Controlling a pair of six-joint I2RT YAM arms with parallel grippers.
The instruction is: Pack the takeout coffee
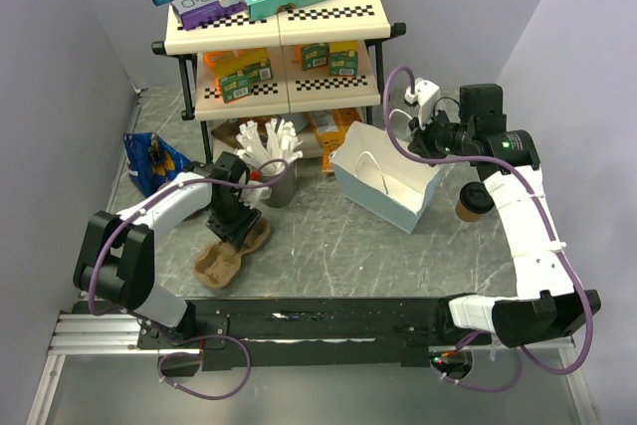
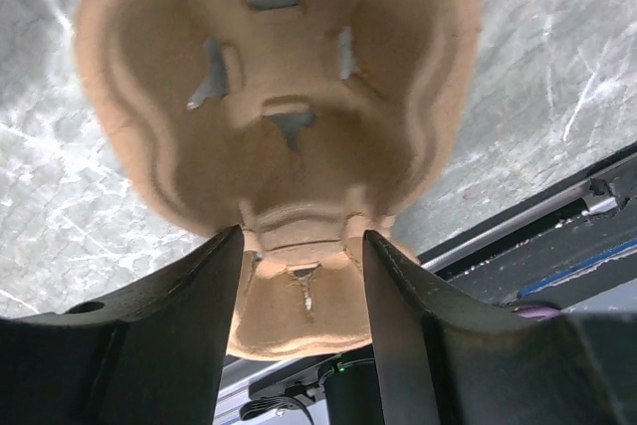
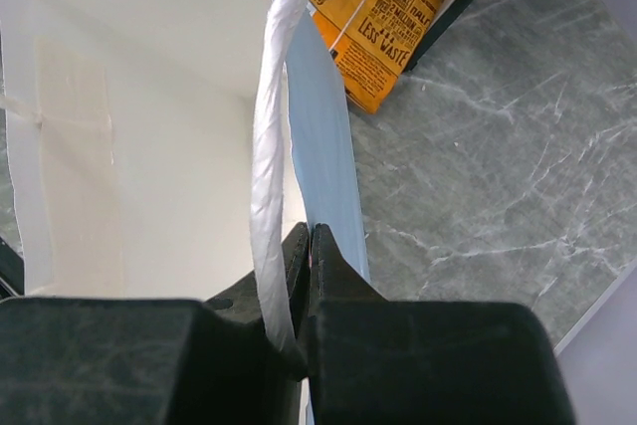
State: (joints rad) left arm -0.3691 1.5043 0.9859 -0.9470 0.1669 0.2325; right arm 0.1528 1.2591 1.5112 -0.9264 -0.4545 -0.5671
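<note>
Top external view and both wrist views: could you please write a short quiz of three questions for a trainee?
1. True or false: the takeout coffee already stands inside the white paper bag.
2. What does the right pincer clamp? A the bag's rim; B the coffee lid; C a white stick.
3. Which thing lies between the left pincer's fingers?
Key: 1 false; 2 A; 3 the pulp cup carrier.

Matt pulp carrier point(image 2: 299, 57), smooth paper bag point(image 3: 149, 106)
</note>
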